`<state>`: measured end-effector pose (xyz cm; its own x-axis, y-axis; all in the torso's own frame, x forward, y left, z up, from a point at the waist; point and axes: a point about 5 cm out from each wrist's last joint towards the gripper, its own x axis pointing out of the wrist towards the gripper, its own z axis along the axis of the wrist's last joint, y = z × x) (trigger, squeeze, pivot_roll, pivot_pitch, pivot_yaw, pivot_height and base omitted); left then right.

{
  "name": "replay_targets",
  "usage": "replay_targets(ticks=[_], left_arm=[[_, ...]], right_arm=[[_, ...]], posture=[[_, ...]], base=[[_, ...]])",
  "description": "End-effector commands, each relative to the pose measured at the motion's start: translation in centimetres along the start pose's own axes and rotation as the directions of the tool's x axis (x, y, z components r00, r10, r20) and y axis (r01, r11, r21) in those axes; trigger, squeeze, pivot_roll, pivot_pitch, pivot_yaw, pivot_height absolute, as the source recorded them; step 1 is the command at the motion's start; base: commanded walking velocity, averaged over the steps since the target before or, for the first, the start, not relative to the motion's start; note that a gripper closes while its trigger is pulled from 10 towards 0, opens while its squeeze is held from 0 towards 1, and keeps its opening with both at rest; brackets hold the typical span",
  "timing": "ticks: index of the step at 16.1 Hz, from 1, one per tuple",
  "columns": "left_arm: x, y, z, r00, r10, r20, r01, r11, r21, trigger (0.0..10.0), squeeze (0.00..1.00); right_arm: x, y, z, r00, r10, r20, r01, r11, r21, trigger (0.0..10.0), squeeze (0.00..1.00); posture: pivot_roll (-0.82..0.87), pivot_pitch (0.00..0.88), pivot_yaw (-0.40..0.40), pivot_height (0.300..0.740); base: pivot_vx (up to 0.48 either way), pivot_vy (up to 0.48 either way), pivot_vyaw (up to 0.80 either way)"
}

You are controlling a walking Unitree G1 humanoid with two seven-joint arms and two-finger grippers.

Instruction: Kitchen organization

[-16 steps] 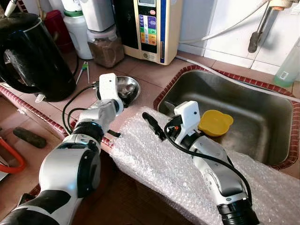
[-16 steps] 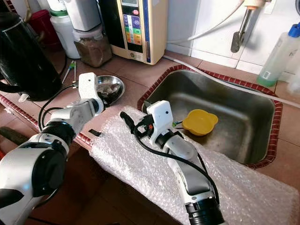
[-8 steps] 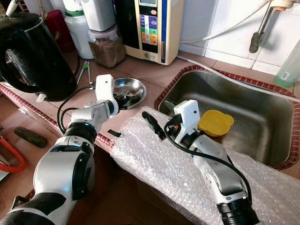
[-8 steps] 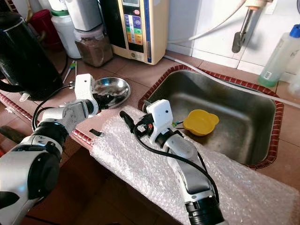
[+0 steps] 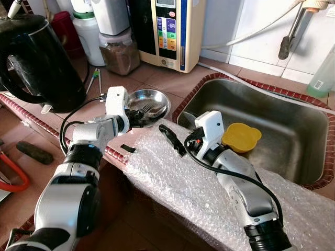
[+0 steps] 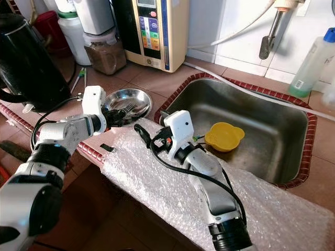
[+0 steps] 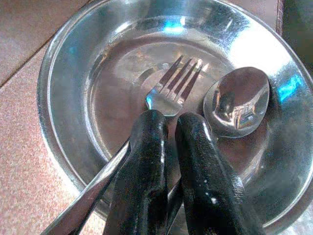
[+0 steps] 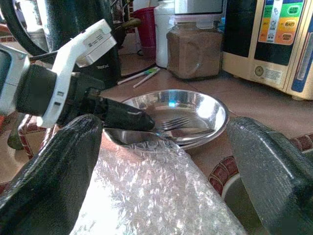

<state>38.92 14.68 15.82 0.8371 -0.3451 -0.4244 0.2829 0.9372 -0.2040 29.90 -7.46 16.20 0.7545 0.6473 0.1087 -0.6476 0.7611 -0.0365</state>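
- Steel bowl (image 5: 150,101) on the tiled counter just left of the sink (image 5: 293,151), between the black kettle (image 5: 36,57) and the sink rim.
- Inside the bowl: a fork (image 7: 171,88) and a spoon (image 7: 238,100), side by side, close together.
- Fork's long axis running from the near left rim toward the bowl's middle, tines pointing away from the left gripper (image 5: 140,116), handle (image 7: 88,198) sticking out over the rim.
- Spoon bowl-up beside the tines, lying along roughly the same line; handle hidden under the fingers.
- Left gripper reaching over the bowl's near rim, fingers (image 7: 142,166) narrow, almost together, directly above the fork's neck; whether actually pinching it cannot be told.
- Right gripper (image 5: 170,138) hovering over the bubble wrap (image 5: 199,193) draped across the counter edge, jaws spread wide, holding nothing, pointing toward the bowl.
- Yellow lid (image 5: 241,137) lying in the sink.
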Motion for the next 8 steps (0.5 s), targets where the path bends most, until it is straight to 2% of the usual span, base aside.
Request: replay_targets(ticks=[1, 3, 6, 8], left_arm=[[-0.1, 0.3, -1.5, 0.998, 0.005, -0.065, -0.004, 1.0, 0.013, 0.0, 0.0], [-0.3, 0.7, -0.8, 0.999, 0.037, -0.006, -0.036, 0.996, 0.081, 0.0, 0.0], [-0.6, 0.5, -0.1, 0.999, 0.029, 0.036, -0.032, 0.996, 0.089, 0.0, 0.0], [-1.0, 0.5, 1.1, 0.99, 0.045, 0.13, -0.058, 0.993, 0.099, 0.0, 0.0]], right_arm=[[0.3, -0.2, 0.2, 1.0, 0.007, 0.004, -0.007, 1.0, 0.009, 10.0, 0.0], [0.3, -0.2, 0.2, 1.0, 0.006, 0.004, -0.006, 1.0, 0.007, 10.0, 0.0], [0.4, -0.2, 0.2, 1.0, 0.004, 0.004, -0.004, 1.0, 0.006, 10.0, 0.0], [0.6, -0.1, 0.1, 1.0, 0.007, 0.005, -0.007, 1.0, 0.004, 10.0, 0.0]], posture=[[-0.08, 0.029, 0.084, 0.74], [-0.07, 0.027, 0.083, 0.74], [-0.07, 0.026, 0.082, 0.74], [-0.07, 0.022, 0.077, 0.74]], base=[[0.0, 0.0, 0.0], [0.0, 0.0, 0.0], [0.0, 0.0, 0.0], [0.0, 0.0, 0.0]])
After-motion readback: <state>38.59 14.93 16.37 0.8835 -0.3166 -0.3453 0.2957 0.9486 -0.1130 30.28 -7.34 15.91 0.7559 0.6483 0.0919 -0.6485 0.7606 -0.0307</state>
